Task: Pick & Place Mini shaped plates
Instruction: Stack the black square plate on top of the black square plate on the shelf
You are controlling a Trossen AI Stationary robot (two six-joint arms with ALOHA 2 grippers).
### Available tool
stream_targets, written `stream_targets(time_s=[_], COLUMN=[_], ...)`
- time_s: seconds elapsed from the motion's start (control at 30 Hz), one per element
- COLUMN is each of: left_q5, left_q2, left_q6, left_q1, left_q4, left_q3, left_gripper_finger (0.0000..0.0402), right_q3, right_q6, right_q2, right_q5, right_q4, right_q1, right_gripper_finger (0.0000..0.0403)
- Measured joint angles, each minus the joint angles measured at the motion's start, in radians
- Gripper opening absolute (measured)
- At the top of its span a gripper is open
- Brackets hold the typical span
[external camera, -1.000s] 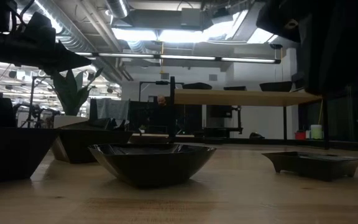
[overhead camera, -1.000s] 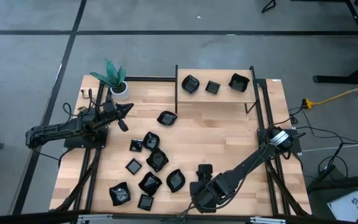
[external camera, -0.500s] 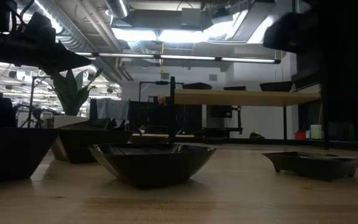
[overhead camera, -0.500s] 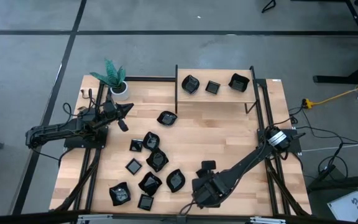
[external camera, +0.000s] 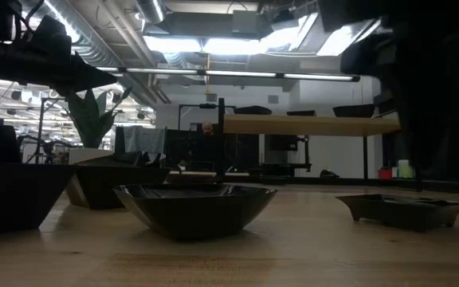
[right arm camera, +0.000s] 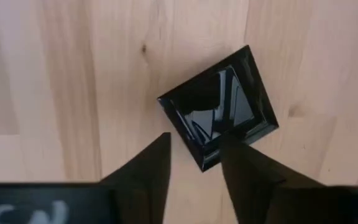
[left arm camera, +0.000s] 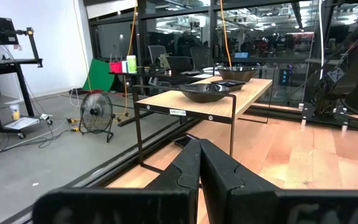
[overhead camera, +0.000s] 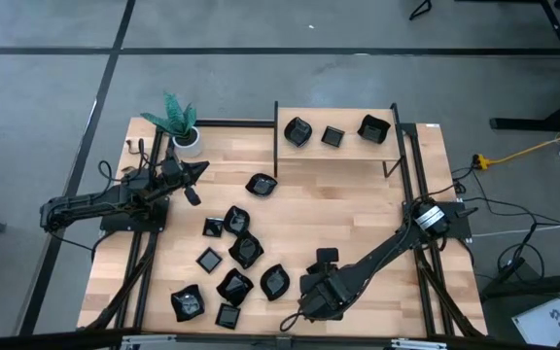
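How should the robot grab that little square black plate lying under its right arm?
From straight above, I think. The square plate lies flat on the table, turned like a diamond under the right end effector, whose open fingers already straddle one raised rim edge. Pinching that rim, one finger outside and one inside, looks best, since the flat glossy middle offers nothing to grip.

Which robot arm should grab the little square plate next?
Probably the right. Its end effector hangs open right above the square plate, near the table's front edge. The left end effector waits shut, far off by the plant pot.
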Motion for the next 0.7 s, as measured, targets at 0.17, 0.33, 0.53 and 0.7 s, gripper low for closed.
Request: stream_targets(time_s=[0.17,0.33,0.53,0.7], left_q5=[0.0,0.0,0.0,0.0], left_q2=[0.0,0.0,0.0,0.0], left_q6=[0.0,0.0,0.0,0.0], left_q1=[0.0,0.0,0.0,0.0], left_q4=[0.0,0.0,0.0,0.0], left_q3=[0.0,0.0,0.0,0.0], left_gripper_finger=[0.0004,0.0004,0.0004,0.0004], right_q3=[0.0,0.0,0.0,0.0], right_q6=[-0.045,-0.075,-0.1,-0.101], right_q2=[0.017,0.031,0.032,0.06], right_q5=[0.001,0.001,0.003,0.002], right_q4=[0.009,0.01,0.009,0.01], right_q1=[0.0,0.0,0.0,0.0], right_gripper_finger=[0.0176,0.0174,0.0156,0.0149])
